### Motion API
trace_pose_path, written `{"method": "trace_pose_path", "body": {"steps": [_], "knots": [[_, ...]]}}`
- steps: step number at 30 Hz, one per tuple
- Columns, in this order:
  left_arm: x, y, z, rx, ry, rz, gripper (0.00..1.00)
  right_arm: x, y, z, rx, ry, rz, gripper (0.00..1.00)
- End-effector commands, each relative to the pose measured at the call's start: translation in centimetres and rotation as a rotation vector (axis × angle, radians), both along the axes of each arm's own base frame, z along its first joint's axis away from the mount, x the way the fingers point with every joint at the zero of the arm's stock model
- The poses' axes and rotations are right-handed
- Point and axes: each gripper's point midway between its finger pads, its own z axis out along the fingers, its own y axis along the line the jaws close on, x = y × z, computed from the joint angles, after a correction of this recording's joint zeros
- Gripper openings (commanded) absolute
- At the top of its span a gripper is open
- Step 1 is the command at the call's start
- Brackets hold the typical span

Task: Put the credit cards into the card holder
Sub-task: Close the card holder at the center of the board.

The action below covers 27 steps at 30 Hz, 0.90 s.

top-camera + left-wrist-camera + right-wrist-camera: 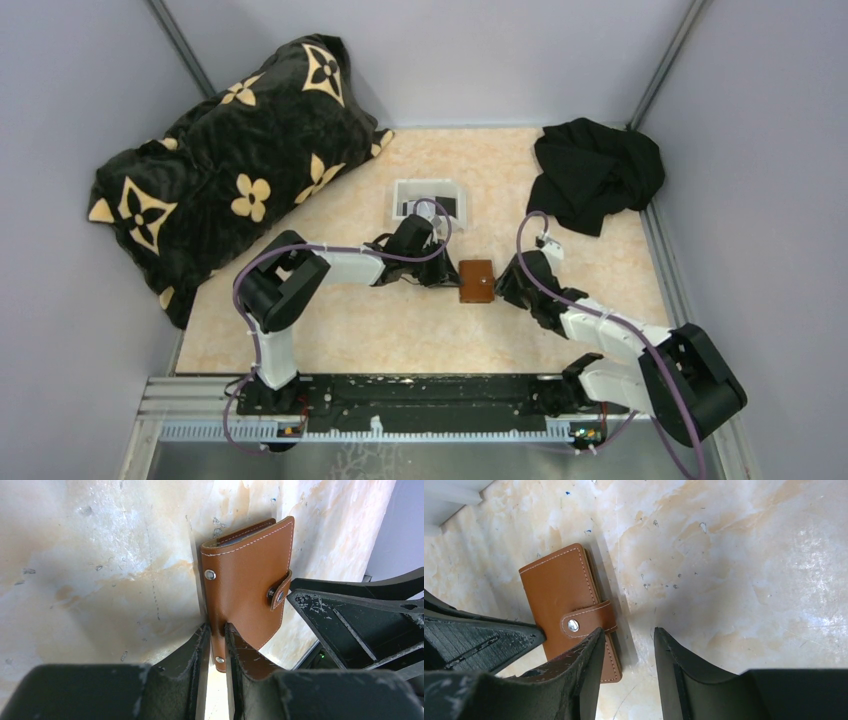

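I see the card holder (pixel 476 281) lying closed on the table (pixel 734 555), mid-way between both arms. Its long axis runs away from the bases. Its strap (pixel 589 617) wraps the edge facing the right arm. It is a flat rectangle of smooth tan-brown leather with white stitching along the borders and round metal snaps. My left gripper (pixel 216 627) is pinched on the holder's near edge. My right gripper (pixel 629 631) stands apart, one finger over the strap side. The tabletop is glossy, marbled beige.
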Motion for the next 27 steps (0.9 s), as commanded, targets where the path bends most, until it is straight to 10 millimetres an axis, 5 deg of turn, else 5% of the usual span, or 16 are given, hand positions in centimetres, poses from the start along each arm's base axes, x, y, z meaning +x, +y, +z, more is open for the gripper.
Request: {"method": "trace_pose_path", "body": {"steps": [1, 27], "knots": [[-2.5, 5.7, -7.7, 0.287, 0.113, 0.028, 0.25, -0.8, -0.1, -0.9, -0.017, 0.016, 0.042, 0.42], [-2.7, 5.9, -8.3, 0.302, 0.122, 0.024, 0.25, 0.9, 2.3, 1.1, 0.07, -0.068, 0.106, 0.43]]}}
